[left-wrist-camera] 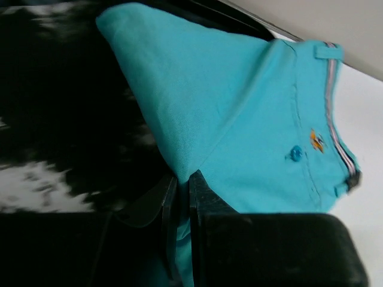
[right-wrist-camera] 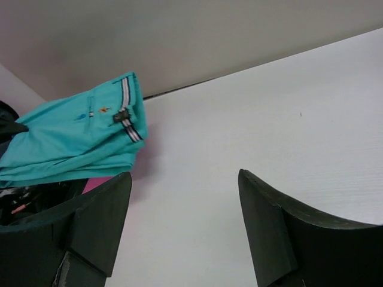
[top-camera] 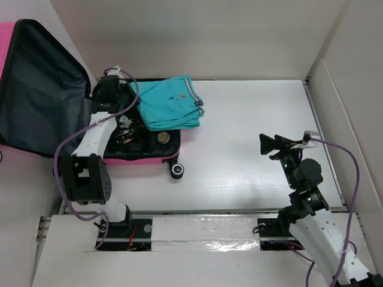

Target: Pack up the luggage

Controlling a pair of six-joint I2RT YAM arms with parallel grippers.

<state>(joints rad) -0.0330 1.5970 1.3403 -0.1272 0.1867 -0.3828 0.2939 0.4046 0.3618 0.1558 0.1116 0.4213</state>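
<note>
The left pincer (left-wrist-camera: 181, 182) is filling the foot of its wrist view, its two dark fingers (left-wrist-camera: 202, 200) drawn narrow and nipping a fold of a teal garment (left-wrist-camera: 251, 119). This looks like a pair of shorts, given the button, small logo and striped waistband. The cloth is rising in a peak from the grip and spreading away ahead of the pincer and to its right. From above, the garment (top-camera: 170, 103) is lying across the far corner of the luggage (top-camera: 36, 89) and partly overhanging onto the bench (top-camera: 257, 113). The pink suitcase is lying open beneath this pincer, its dark-lined lid propped up to the pincer's left. Its base is holding a jumble of small items too dim to name.

The step in hand, by my judgement, is getting the garment into the base. The next move is calling for a pull leftward, towards the lid, so the overhang comes inside the rim. After that come a lowering and a release that leave the fold intact.

The right pincer (right-wrist-camera: 184, 176) is hanging spread wide and empty, well apart from the luggage. The garment is lying far ahead to its left, and bare bench is showing beneath it.

The bench is showing white, matt and faintly grained. Pale plain panels (top-camera: 209, 36) are closing it in on the far and right sides.
</note>
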